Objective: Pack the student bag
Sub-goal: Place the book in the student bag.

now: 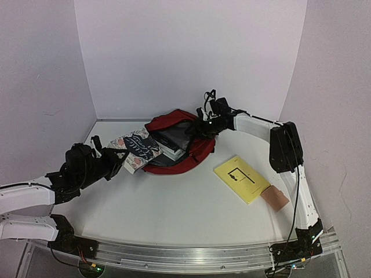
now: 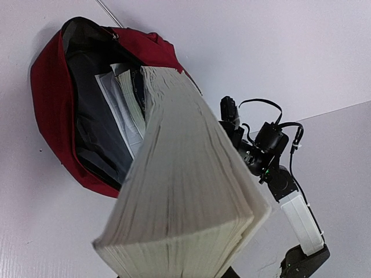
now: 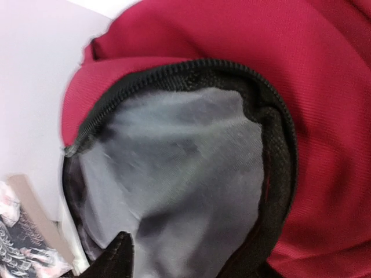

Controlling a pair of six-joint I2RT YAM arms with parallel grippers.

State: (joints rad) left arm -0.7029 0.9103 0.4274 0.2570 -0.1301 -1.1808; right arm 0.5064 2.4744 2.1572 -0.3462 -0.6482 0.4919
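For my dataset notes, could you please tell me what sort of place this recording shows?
Probably a robotics lab test cell: plain white panel walls enclose a white tabletop, and two white-and-black robot arms are bolted to a silver metal rail at its near edge.

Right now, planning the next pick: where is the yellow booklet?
Top view: the yellow booklet lies flat on the right of the table, nearer than the student bag, a pinkish block at its near-right corner.
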